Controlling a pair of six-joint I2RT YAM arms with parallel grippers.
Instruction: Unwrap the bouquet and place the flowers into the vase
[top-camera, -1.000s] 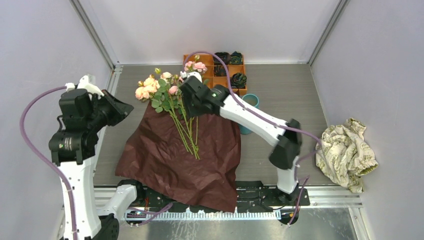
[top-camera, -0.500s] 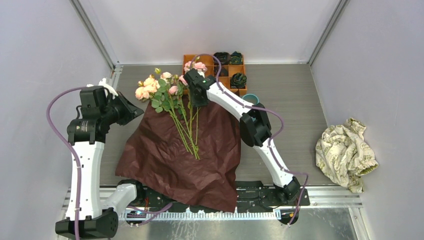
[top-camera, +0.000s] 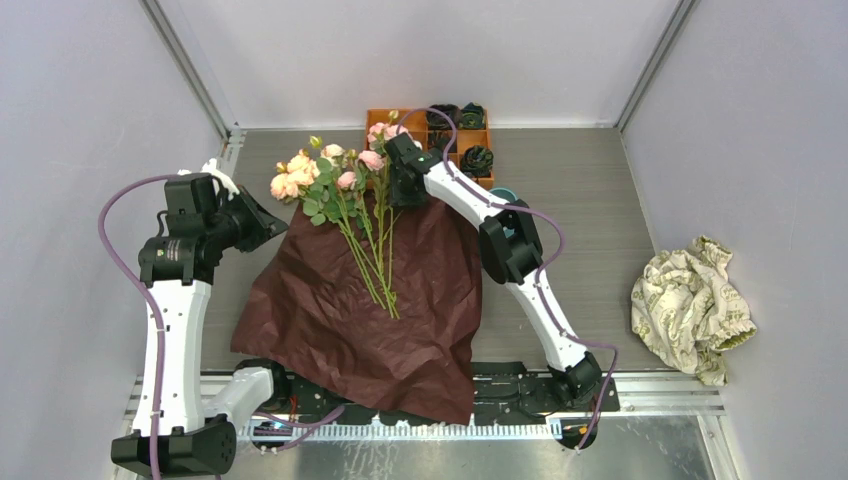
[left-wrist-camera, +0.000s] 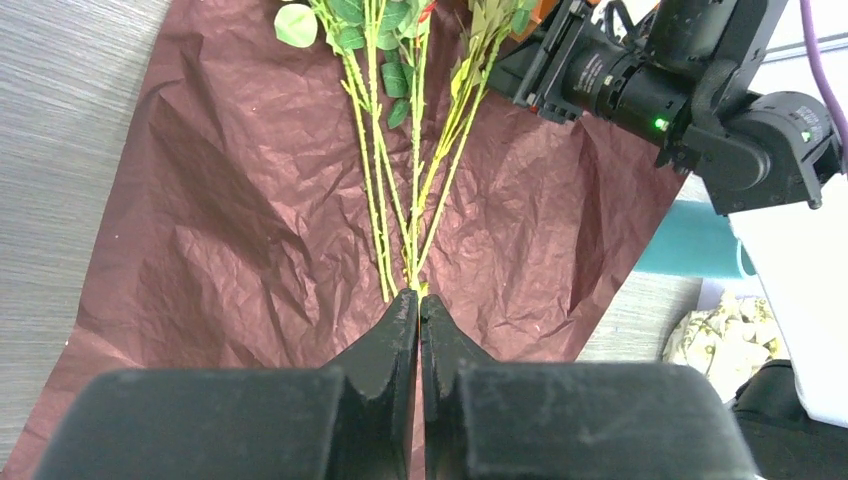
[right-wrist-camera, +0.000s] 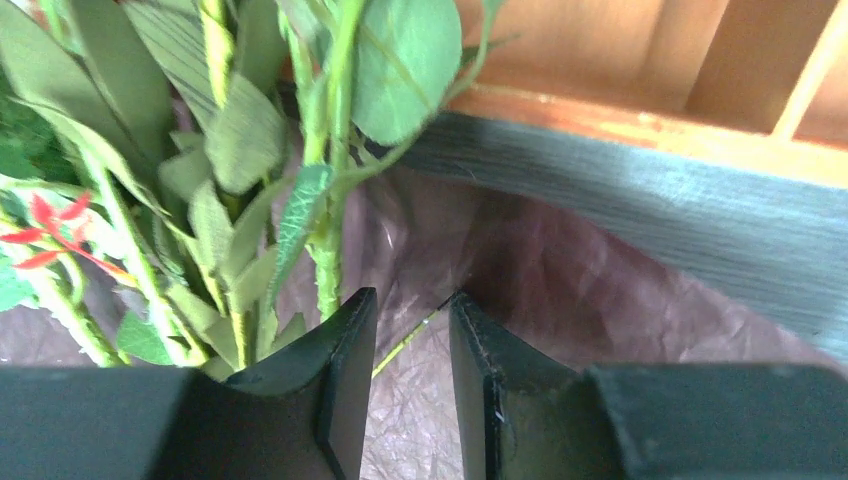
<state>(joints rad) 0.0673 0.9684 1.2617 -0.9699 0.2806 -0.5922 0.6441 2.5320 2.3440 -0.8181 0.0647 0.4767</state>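
The bouquet is undone: its maroon wrapping paper (top-camera: 350, 300) lies spread flat, and the flowers (top-camera: 340, 180) rest loose on it, blooms at the far side and stems (left-wrist-camera: 400, 200) fanning toward me. My right gripper (top-camera: 397, 198) hangs over the paper's far edge, right beside the leafy stems (right-wrist-camera: 325, 250). It (right-wrist-camera: 412, 305) is open, with only a thin stem crossing the gap. Off the paper's left edge, my left gripper (top-camera: 262, 222) is raised and shut on nothing (left-wrist-camera: 418, 297). The teal vase (left-wrist-camera: 695, 240) stands by the paper's right edge, mostly hidden behind my right arm in the top view.
An orange compartment tray (top-camera: 470, 135) (right-wrist-camera: 700, 70) with dark rosettes sits at the back, just beyond the right gripper. A crumpled beige patterned cloth (top-camera: 692, 305) lies at the right wall. Grey walls close in on three sides.
My right arm has stretched out and moved its gripper toward the far edge by the tray, its jaws narrowing. The blooms lie much as before. The left arm came lower, staying shut.
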